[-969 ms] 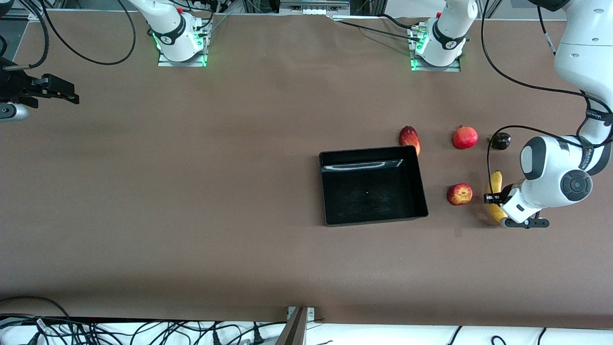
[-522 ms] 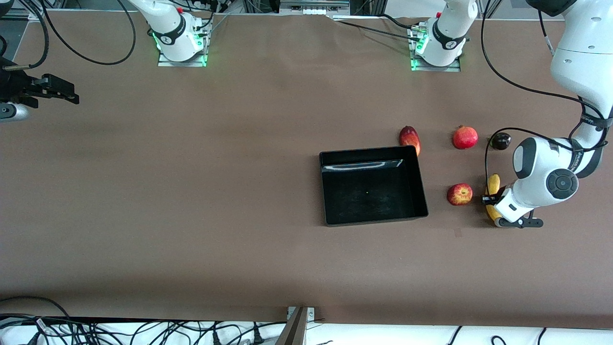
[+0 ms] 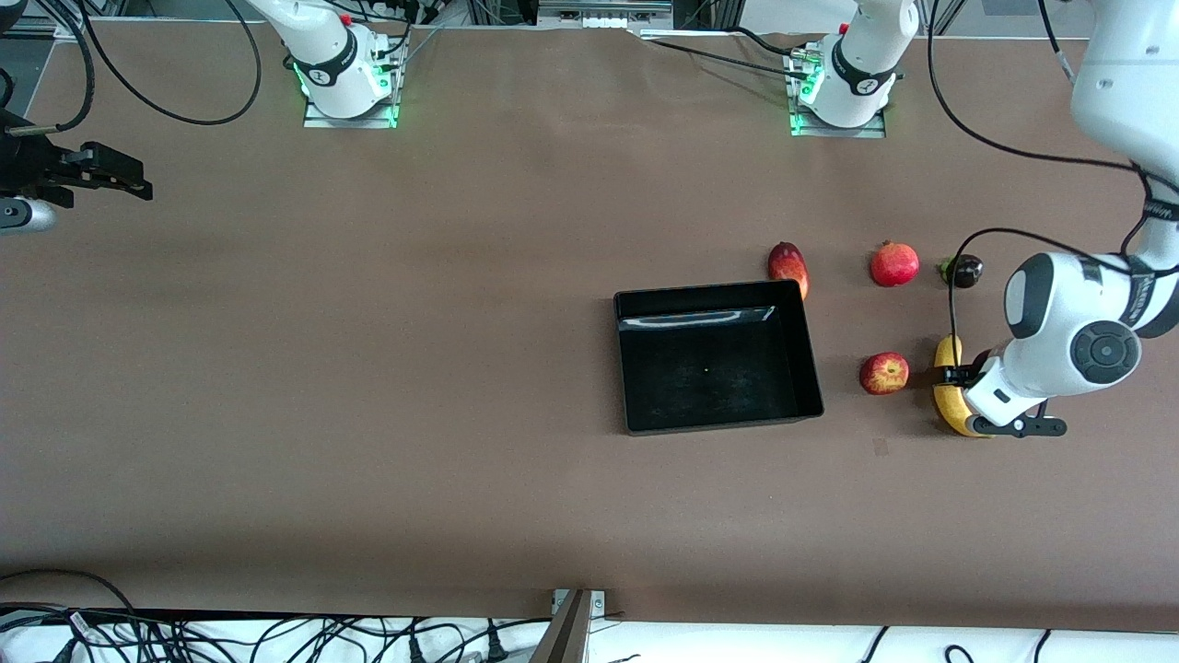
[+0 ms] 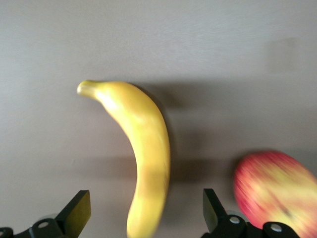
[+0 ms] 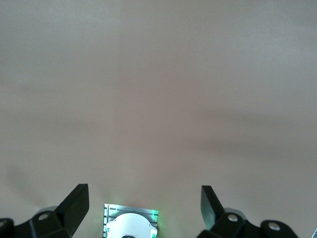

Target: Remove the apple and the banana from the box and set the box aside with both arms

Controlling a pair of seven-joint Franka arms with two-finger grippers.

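Your banana [image 3: 948,398] lies flat on the brown surface [image 3: 368,368] at the right side of the front view. Its long line runs up and down the picture, bowed out toward the apple [image 3: 884,373]. One end points to the top of the frame and the other end points to the bottom.

The apple sits just beside the banana, between it and the black box [image 3: 717,368]. The box is in the middle of the frame, a little to the right, with nothing in it.

Your left gripper [image 3: 958,378] is low over the banana. In the left wrist view its fingers [image 4: 77,210] stand wide apart on both sides of the banana [image 4: 146,158], not touching it. A second ago they were shut; now they are let go.

Your right gripper [image 3: 120,180] waits at the upper left edge of the frame, fingers [image 5: 74,203] spread wide, holding nothing. It has not moved.
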